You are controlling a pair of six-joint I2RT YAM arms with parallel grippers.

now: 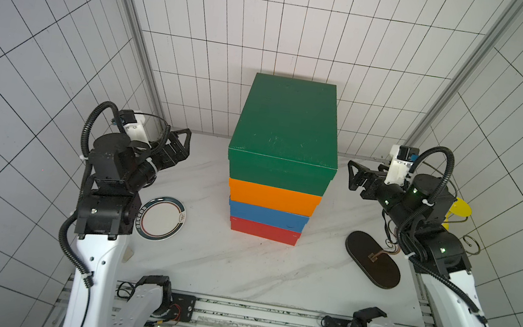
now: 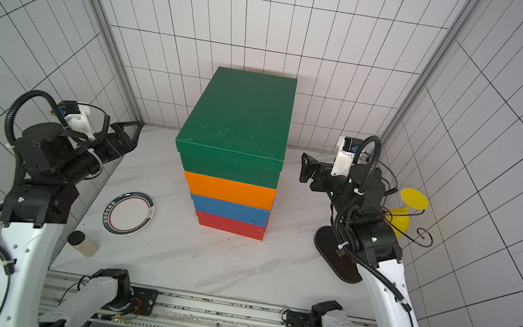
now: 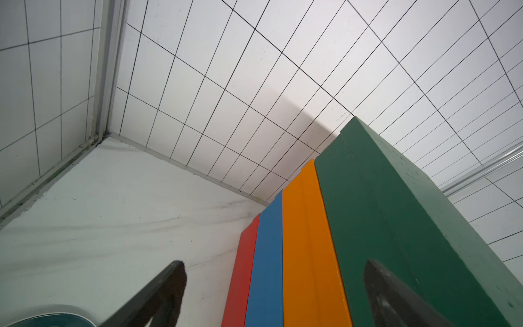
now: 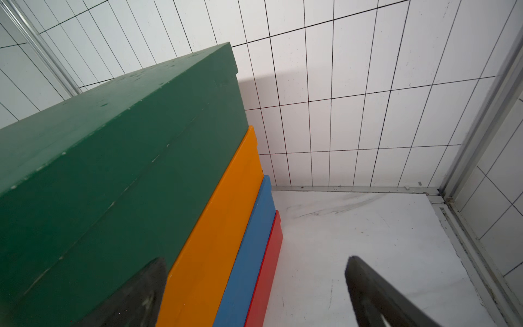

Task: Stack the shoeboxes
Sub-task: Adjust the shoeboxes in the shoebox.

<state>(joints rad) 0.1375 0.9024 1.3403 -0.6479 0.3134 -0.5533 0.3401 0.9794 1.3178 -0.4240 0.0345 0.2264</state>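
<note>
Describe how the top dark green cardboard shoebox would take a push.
The dark green shoebox is broad and low, so probably slides, not tips. Loose atop the orange cardboard box, it could slip off. Its walls may dent.

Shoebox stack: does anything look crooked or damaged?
Mostly neat. The blue shoebox seems slightly askew between the orange shoebox and red shoebox, its left corner jutting out a little. A dark mark shows on its front. The green shoebox on top looks level.

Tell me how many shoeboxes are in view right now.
4, all stacked together: the red box at the bottom, the blue box on it, the orange box next, the green box on top. None seems hidden.
</note>
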